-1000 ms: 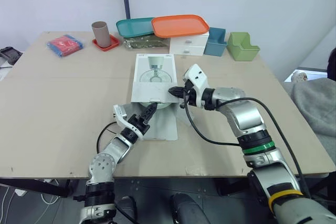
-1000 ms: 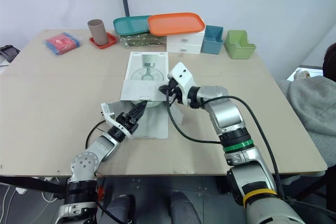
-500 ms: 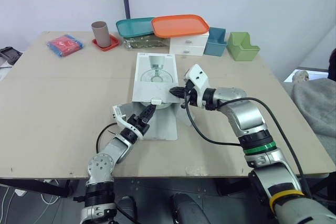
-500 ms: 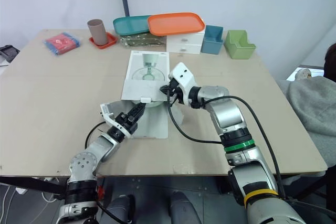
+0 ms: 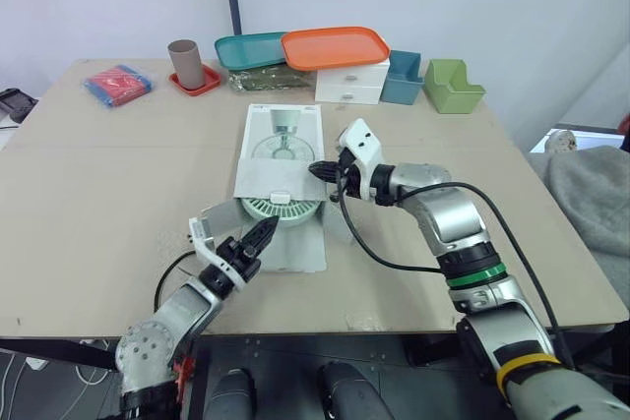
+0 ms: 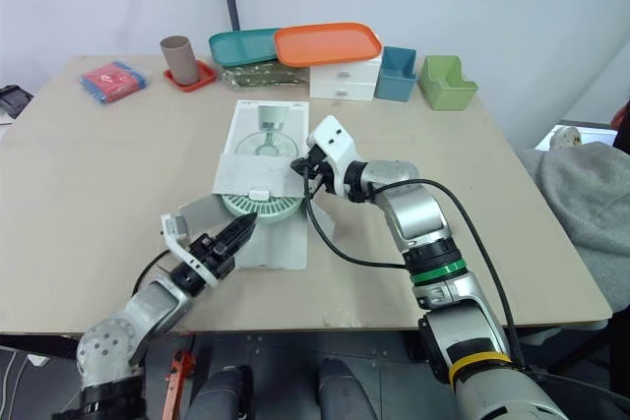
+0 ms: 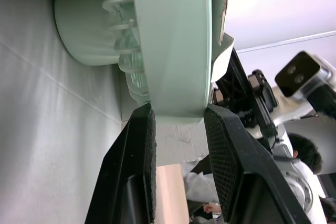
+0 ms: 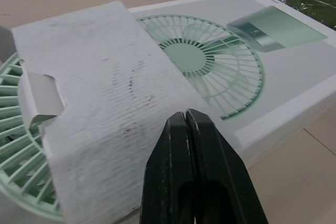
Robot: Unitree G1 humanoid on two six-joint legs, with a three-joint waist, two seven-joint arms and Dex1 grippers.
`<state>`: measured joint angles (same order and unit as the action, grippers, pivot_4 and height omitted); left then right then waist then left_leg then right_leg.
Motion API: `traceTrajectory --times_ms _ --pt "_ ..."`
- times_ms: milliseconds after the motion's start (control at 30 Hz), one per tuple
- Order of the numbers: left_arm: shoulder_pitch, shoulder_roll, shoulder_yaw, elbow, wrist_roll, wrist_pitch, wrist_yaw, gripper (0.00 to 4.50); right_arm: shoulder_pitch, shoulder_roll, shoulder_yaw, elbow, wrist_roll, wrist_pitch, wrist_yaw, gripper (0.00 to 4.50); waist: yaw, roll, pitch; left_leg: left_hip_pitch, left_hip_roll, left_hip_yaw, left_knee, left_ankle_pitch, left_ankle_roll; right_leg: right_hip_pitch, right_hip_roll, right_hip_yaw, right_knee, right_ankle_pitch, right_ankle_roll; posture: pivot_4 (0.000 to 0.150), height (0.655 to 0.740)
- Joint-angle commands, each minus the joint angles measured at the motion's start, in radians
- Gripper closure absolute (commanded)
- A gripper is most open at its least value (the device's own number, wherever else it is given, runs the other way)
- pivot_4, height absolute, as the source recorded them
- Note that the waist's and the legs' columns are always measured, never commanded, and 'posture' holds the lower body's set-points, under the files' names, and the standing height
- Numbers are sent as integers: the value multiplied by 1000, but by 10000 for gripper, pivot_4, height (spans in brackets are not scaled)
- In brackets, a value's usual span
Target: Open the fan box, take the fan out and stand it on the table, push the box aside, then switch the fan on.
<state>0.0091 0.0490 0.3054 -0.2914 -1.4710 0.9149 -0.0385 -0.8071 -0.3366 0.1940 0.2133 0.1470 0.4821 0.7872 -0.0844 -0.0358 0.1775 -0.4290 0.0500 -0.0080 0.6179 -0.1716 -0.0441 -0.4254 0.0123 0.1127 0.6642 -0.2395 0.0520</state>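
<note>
Left wrist view: left gripper [image 7: 178,108] clamps fan [image 7: 168,35], now farther out of fan box [image 5: 283,125]; right gripper [image 8: 186,113] closed at flap [image 8: 100,77].

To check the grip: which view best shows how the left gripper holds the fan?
Left wrist view: the rim of the fan sits between the fingers of the left gripper, touching both. Eye views: gripper at the fan's near edge, contact hidden. Right wrist view: its grille under the box flap.

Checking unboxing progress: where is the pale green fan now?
In the head views it's central: the pale green round fan lies half out of the white cardboard fan box, at its near end under the flap, rim gripped by the left pincer.
</note>
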Motion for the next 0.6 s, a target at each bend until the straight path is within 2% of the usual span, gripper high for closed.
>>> traceTrajectory --times_ms 33,167,300,600 --pt "91 58 17 -63 -94 11 55 35975 -34 4 -9 -20 2 -15 5 45000 0 0 0 0 0 0 0 0 0 0 0 0 0 0 0 1500 7400" --pt "141 110 -3 -75 -150 -1 71 35975 -36 8 -9 -16 2 -15 5 45000 0 0 0 0 0 0 0 0 0 0 0 0 0 -3 -5 1500 7400" --pt "137 138 -37 -40 -110 -19 57 35975 -30 17 -6 -18 2 -14 2 45000 1 0 0 0 0 0 1 0 0 0 0 0 0 -3 -5 1500 7400" --pt "51 123 -89 78 -19 -80 5 35975 -23 2 -18 -43 6 3 6 45000 8 0 0 1 -1 -1 2 1 0 2 -1 0 0 -2 -6 1500 7400"
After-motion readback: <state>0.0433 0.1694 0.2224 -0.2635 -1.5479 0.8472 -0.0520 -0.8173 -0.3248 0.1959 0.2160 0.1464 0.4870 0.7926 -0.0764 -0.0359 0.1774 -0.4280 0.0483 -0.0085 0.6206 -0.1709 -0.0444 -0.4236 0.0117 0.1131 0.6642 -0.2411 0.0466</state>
